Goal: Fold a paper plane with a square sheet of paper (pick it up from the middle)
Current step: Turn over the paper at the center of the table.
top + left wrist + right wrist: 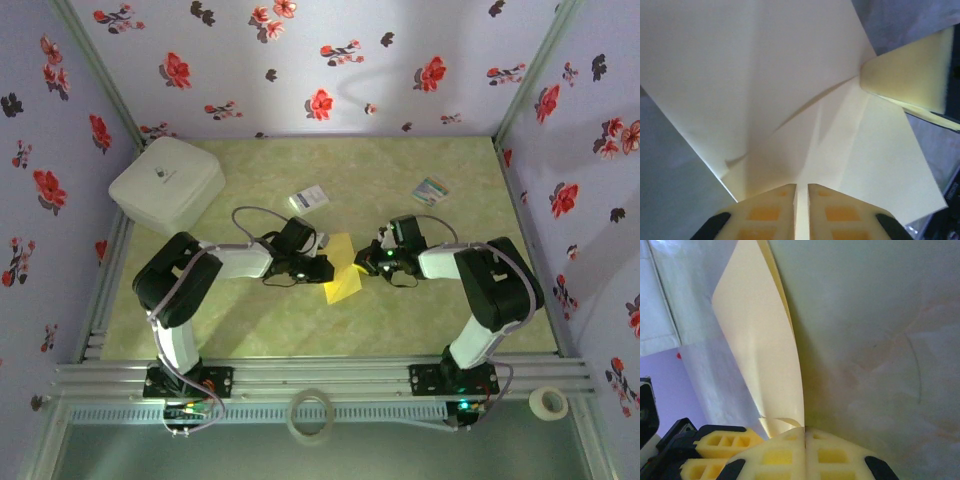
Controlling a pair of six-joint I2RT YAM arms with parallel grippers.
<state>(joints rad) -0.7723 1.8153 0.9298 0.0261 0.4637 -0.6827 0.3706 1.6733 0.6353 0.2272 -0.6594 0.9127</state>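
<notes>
The square sheet of paper (343, 276), yellow and partly folded with creases, hangs above the table between both grippers. In the left wrist view the paper (765, 75) spreads away from my left gripper (801, 200). Its pads stand a narrow gap apart, so it is open, with a paper edge lying in the gap. My right gripper (805, 432) is shut on the paper's (760, 340) edge. One of its foam fingers (910, 75) pinches a corner in the left wrist view. From above, the left gripper (325, 268) and the right gripper (365, 262) face each other across the sheet.
A white box (167, 183) sits at the back left. A small white card with blue print (309, 199) and a striped card (431, 190) lie further back. Two tape rolls (310, 413) (548, 402) rest on the front rail. Floral walls close in three sides.
</notes>
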